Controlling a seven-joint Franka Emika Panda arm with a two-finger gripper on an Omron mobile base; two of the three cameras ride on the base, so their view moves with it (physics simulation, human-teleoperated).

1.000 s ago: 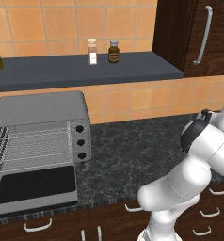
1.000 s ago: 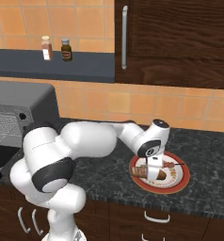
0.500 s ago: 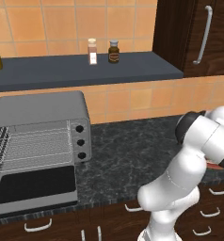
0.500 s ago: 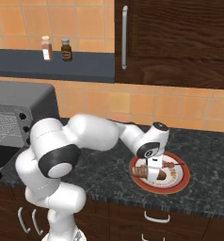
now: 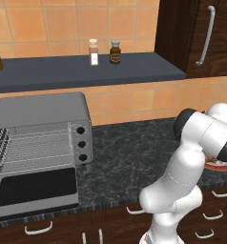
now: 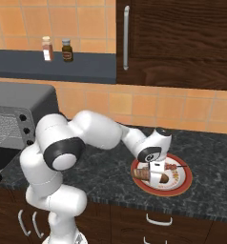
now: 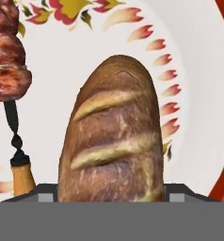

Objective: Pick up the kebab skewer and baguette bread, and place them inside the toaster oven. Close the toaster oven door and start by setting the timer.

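Lowered further since a second ago, my claw [image 6: 155,175] straddles the baguette bread [image 7: 113,134], jaws closing but probably not yet gripping. Toaster oven [image 5: 41,128] waits at the bench's left end, toaster oven door [image 5: 35,192] dropped open. Plate [image 6: 183,180] near the front edge carries loaf and kebab skewer [image 7: 9,61]. Next: finish the squeeze, lift.

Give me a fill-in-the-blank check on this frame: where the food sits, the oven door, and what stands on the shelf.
1. The golden-brown slashed baguette bread lies on a round red-rimmed ____.
2. The grey toaster oven has its dark glass door folded ____.
3. On the dark shelf stand two small ____.
4. Beside the loaf lies the meat-chunk kebab ____.

Missing words: plate; open; bottles; skewer
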